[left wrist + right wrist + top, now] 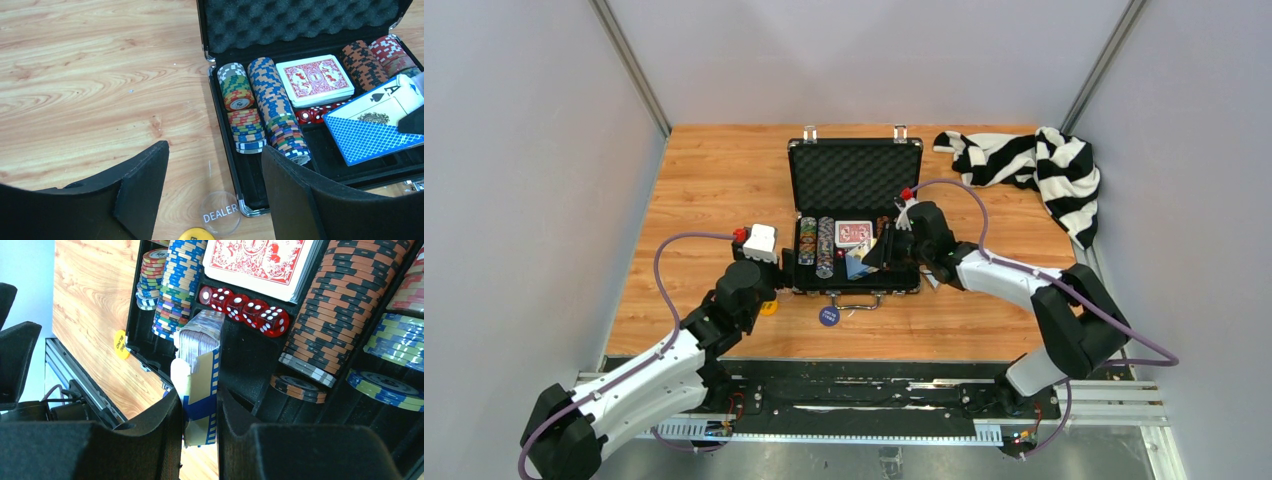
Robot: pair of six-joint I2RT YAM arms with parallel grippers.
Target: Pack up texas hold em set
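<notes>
**Right wrist: blue cardboard card deck (201, 382) not yet seated**

Right gripper (199, 412) pinches it over the open black foam-lined briefcase (854, 175). Multicoloured poker chips (177, 287), red-backed card deck (260, 260) and red dice (245, 307) lie inside. Left gripper (215, 167), wide and empty, hovers by the clear round dealer button (220, 215) outside.

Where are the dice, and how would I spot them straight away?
Find the open black case on the wooden table. In its tray, look on the robot's side of the red-backed card deck, where a row of dice lies side by side. They are the only see-through red cubes with white spots; their neighbours are round striped chips.
</notes>
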